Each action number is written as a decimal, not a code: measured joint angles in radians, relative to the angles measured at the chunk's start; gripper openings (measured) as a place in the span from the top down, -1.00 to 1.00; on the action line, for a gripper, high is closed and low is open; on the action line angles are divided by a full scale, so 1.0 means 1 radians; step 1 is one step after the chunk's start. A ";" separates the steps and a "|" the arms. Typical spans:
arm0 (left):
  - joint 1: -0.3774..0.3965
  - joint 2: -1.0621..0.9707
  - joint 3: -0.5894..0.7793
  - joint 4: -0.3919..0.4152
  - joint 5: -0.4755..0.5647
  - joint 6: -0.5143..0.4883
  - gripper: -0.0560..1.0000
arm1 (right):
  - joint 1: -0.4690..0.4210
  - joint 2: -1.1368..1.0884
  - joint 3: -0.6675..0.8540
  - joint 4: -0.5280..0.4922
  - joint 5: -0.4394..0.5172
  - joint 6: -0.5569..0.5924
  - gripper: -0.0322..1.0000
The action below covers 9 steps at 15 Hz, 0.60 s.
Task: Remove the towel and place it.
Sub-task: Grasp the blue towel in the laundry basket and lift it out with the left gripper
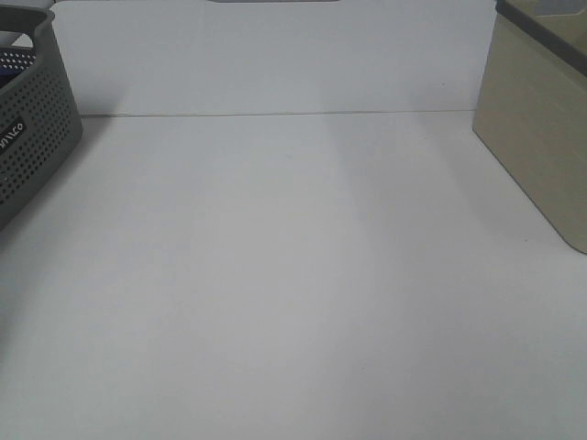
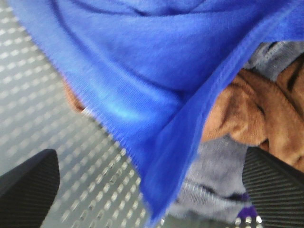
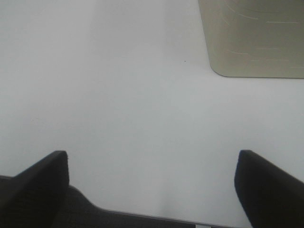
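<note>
Because the towel (image 2: 142, 95) lies bunched in the grey basket (image 1: 32, 137) at the left end of the table (image 1: 293, 275), the left gripper (image 2: 151, 187) is the one within reach. Its two black fingers (image 2: 28, 185) are spread wide and hold nothing, and a hemmed fold of the blue cloth reaches into the gap just ahead of them. Whether the pads touch it I cannot tell. Crumpled as it is, the towel shows no clear long axis; only that hem runs slantwise across the opening. A brown cloth (image 2: 256, 114) and a grey striped cloth (image 2: 213, 175) lie beside it, partly covered, so closing on the fold alone looks the safer grab to me. The right gripper (image 3: 152, 183), likewise spread and empty, hangs over bare table near the beige basket (image 1: 541, 137), well apart from the towel.
</note>
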 joint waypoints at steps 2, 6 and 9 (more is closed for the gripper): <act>0.000 0.027 -0.001 0.000 -0.019 0.010 -0.98 | 0.000 0.000 0.000 0.000 0.000 0.000 -0.83; -0.008 0.055 -0.002 -0.002 -0.007 0.040 -0.83 | 0.000 0.000 0.000 0.000 0.000 0.000 -0.83; -0.008 0.050 -0.004 -0.003 -0.002 0.046 0.14 | 0.000 0.000 0.000 0.000 0.000 0.000 -0.83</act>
